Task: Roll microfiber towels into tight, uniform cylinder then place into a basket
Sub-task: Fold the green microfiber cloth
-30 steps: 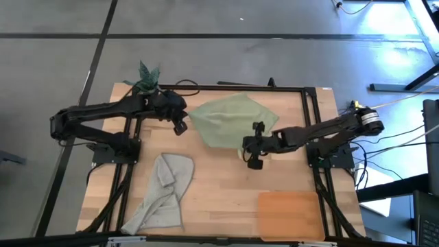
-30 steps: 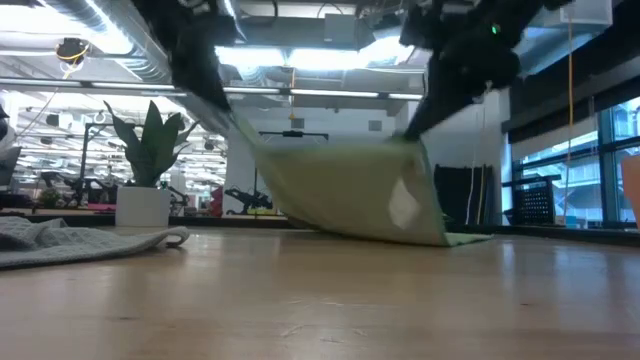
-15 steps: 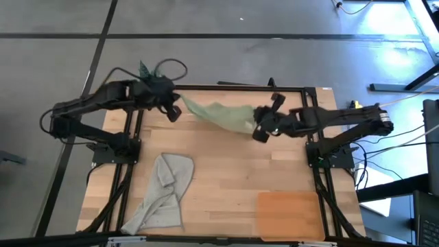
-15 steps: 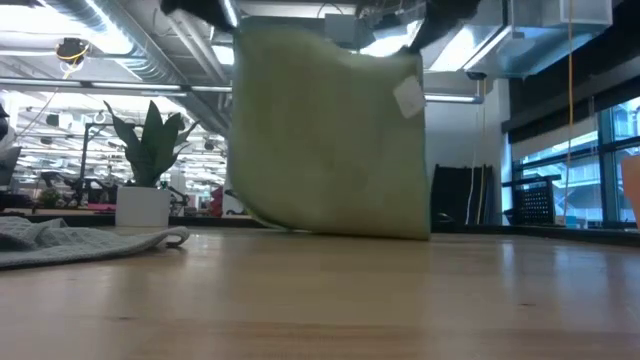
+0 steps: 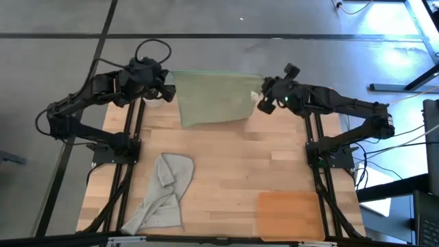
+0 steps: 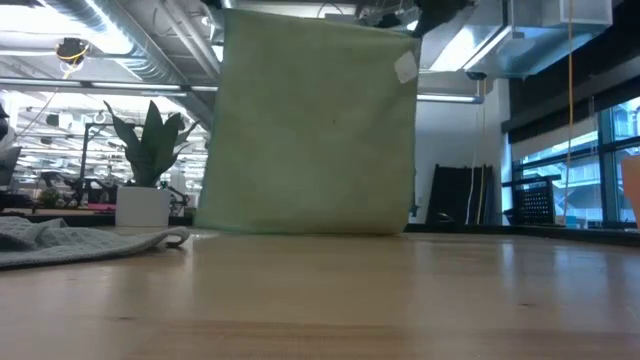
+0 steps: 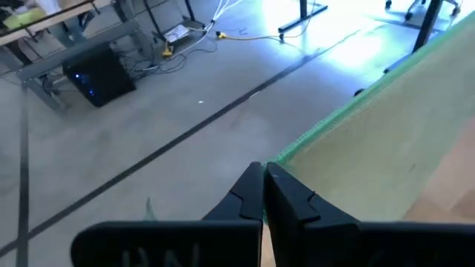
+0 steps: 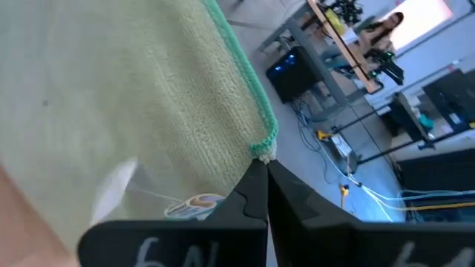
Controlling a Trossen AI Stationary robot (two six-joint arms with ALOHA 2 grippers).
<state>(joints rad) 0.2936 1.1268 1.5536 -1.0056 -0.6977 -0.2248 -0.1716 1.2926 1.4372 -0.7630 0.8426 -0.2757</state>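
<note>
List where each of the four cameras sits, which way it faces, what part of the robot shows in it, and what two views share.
High view: above the table, facing straight down; both arms show, left gripper and right gripper holding the green towel up by its corners.
Low view: at table-top height, facing level across the table; the arms barely show at the top.
Left wrist view: on the left arm, facing past its shut fingers.
Right wrist view: on the right arm, facing past its shut fingers.
Shared: high and low views both show the grey towel.
</note>
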